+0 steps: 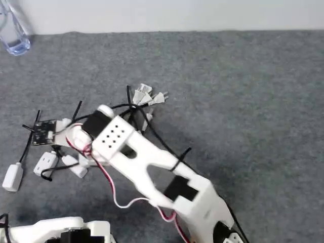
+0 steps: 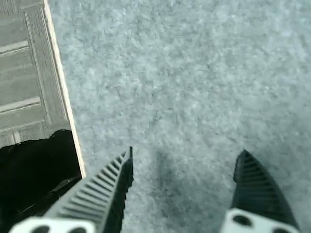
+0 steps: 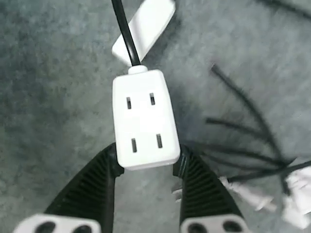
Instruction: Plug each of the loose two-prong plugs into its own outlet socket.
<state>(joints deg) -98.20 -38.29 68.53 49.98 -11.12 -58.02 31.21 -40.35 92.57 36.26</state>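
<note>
1. Your left tool [image 2: 186, 155]: nearest item. Fingers spread wide, nothing between them, hanging over bare grey desk [image 2: 194, 73] close to its edge.

2. Your right tool [image 3: 147, 158]: pressed against both sides of the white outlet block [image 3: 143, 116] at its near end, pinching it. The block lies face-up with two pairs of slots showing, all unfilled. Its black cord [image 3: 124, 34] leaves from the far end, past a second white casing [image 3: 146, 24].

3. Right arm [image 1: 152, 162]: stretched across the desk from the near right corner to the left-hand clutter of sockets and cables.

4. Loose two-prong plugs [image 1: 147, 96]: a small white cluster on black leads, just beyond the arm, well apart from the held block.

5. Clear container [image 1: 12, 35]: far left corner, not part of the job.

Step in hand, by my reading: securing a socket; no plug seated yet. The next move calls for you to set the block down with the other outlet blocks and let it go.
</note>
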